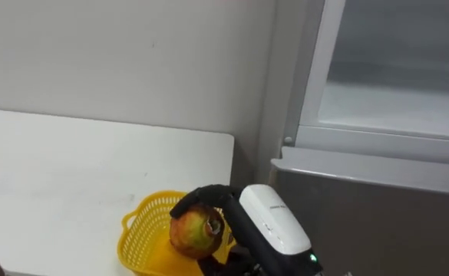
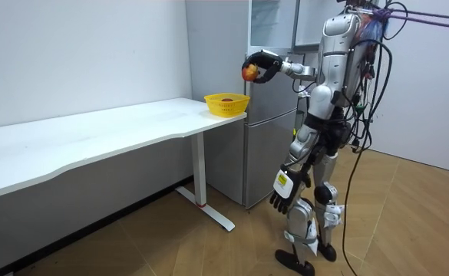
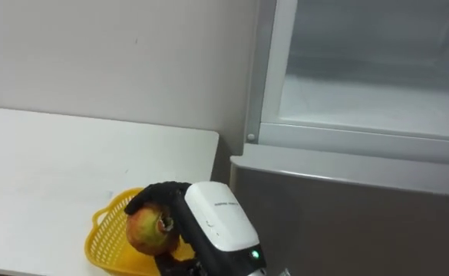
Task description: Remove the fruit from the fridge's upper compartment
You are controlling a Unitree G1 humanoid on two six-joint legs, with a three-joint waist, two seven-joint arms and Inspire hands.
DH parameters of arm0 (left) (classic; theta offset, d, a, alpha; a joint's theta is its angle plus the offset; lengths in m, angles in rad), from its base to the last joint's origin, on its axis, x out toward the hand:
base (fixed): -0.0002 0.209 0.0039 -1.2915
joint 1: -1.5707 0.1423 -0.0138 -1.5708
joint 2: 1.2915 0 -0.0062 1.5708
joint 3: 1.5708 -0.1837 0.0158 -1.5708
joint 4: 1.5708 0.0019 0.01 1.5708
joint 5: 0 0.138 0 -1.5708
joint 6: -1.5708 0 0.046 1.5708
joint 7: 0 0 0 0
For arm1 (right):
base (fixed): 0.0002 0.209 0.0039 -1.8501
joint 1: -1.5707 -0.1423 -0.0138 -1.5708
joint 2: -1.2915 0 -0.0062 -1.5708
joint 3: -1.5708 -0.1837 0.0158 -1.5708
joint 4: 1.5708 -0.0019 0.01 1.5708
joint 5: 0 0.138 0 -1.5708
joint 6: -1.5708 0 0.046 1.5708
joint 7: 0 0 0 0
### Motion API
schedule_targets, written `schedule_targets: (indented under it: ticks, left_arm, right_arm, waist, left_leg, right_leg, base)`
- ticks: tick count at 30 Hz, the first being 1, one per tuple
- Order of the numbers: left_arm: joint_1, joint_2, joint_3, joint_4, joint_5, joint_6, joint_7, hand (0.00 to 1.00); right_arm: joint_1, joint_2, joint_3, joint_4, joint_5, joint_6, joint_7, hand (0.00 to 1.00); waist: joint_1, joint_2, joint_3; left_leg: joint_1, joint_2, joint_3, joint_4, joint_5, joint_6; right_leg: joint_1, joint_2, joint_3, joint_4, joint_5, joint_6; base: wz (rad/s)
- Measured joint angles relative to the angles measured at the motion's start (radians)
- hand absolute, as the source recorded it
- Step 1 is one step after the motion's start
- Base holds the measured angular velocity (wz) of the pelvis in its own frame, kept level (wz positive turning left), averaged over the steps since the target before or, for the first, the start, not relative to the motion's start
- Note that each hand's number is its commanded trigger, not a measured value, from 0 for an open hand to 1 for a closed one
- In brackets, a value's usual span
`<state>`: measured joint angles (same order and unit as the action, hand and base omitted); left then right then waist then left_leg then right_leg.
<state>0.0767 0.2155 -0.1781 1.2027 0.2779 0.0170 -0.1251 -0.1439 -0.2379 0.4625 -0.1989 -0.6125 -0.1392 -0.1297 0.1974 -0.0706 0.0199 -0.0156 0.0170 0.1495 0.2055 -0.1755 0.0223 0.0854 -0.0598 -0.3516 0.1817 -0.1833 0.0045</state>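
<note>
My right hand [image 3: 209, 222] is curled round the fruit [image 3: 149, 228]; I'd ease it toward seven o'clock, centred over the basket [image 3: 100, 241], then release. My left hand [image 2: 285, 192] hangs relaxed.

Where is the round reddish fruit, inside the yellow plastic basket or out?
Out: right hand fingers hold the reddish fruit above the yellow basket.

**Right arm raised and gripping, left arm hanging**

The robot stands upright. Its right arm reaches forward at shoulder height, and the black-fingered right hand [image 1: 209, 192] curls over and around a round red-and-yellow fruit [image 1: 195, 231], its white back plate facing up. The left arm hangs at its side, with the left hand [image 2: 282, 192] at thigh level, fingers relaxed downward.
</note>
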Motion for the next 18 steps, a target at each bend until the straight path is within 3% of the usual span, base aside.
schedule_targets:
  ticks: [9, 18]
  left_arm:
    - [0.000, -0.003, 0.000, -0.006, 0.001, 0.008, -0.025, 0.00]
    - [0.000, -0.003, 0.000, -0.006, 0.001, 0.028, -0.022, 0.00]
  right_arm:
    - [-0.009, -0.002, 0.004, 0.052, -0.003, 0.013, 0.000, 1.00]
    - [-0.033, -0.004, 0.008, 0.111, -0.004, 0.055, -0.008, 1.00]
  waist:
    - [0.010, 0.009, -0.0012]
    - [0.011, 0.010, -0.0063]
  left_leg:
    - [-0.011, -0.005, -0.022, 0.009, 0.000, 0.000]
    - [-0.011, -0.013, -0.032, 0.011, 0.003, 0.005]
  right_leg:
    - [0.002, -0.002, -0.010, 0.000, 0.000, 0.000]
    - [0.007, -0.008, -0.025, 0.001, -0.001, 0.001]
  base:
    - [0.06]
    - [0.03]
